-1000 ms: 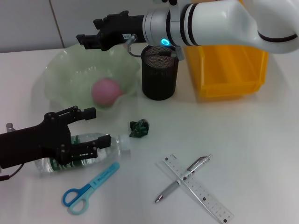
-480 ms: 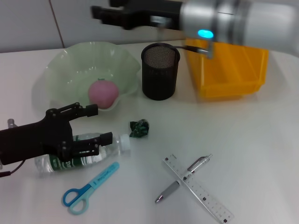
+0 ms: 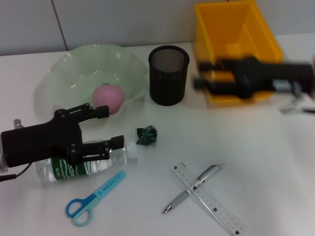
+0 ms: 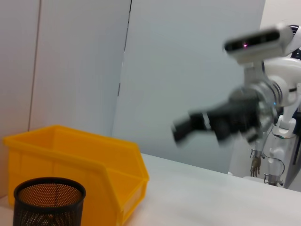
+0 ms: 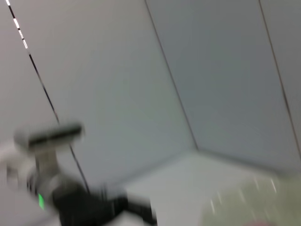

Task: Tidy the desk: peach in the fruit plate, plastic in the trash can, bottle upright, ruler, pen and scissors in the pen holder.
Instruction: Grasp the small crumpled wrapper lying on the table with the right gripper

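While the peach [image 3: 109,97] sits in the fruit plate [image 3: 69,69], most of the tidying is not done yet. That one job looks finished.

The bottle [image 3: 81,165] lies on its side on the desk [image 3: 275,162]. The left gripper [image 3: 109,127] is right over it, with its two fingers spread apart, both well above the bottle. It is not squeezing the bottle yet, so I think standing the bottle up is the step in hand.

A small crumpled green plastic scrap [image 3: 146,135] lies just past the left gripper's fingertips, beside the bottle cap. It has to go in the trash can [image 3: 236,29]. The scissors [image 3: 91,201] lie just below the bottle. The pen [image 3: 192,188] lies across the ruler [image 3: 209,198], well away from both grippers. The pen holder [image 3: 168,74] looks empty.

The right gripper [image 3: 199,82] is in front of the trash can, and I cannot tell if it is open or closed.

The head view shows all the desk things. The left wrist view shows only the pen holder, the trash can and the right gripper far off. The right wrist view shows mostly wall.
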Robot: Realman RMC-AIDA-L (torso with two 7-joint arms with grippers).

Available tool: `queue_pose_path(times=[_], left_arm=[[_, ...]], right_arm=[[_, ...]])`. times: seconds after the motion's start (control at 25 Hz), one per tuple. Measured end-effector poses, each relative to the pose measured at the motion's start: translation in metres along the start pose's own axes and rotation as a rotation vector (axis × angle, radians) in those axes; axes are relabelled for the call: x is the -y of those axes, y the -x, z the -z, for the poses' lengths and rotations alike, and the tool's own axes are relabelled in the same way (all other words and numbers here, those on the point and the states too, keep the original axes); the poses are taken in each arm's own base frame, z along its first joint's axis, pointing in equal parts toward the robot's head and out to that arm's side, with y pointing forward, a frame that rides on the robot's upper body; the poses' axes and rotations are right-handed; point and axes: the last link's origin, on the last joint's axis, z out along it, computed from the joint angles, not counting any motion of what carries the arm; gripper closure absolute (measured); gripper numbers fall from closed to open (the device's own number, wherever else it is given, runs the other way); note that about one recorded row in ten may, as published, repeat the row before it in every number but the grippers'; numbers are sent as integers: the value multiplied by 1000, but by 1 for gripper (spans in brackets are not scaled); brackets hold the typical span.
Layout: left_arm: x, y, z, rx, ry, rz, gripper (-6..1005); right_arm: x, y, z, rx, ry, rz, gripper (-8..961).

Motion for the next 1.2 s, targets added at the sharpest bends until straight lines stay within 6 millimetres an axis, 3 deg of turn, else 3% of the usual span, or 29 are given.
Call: queue_pose_path(times=[0.2,0.4,1.2], left_arm=[[1,-4,-6,2,16,8,138],[2,-5,-7,7,21,21,139],[2,-3,-11,54,40,30,139]], right_arm=[[3,-37,34,-114,-87,-28,321],[2,-54,48,-175,-113,-1,321],[1,-62,44,-216,-89,21,321]])
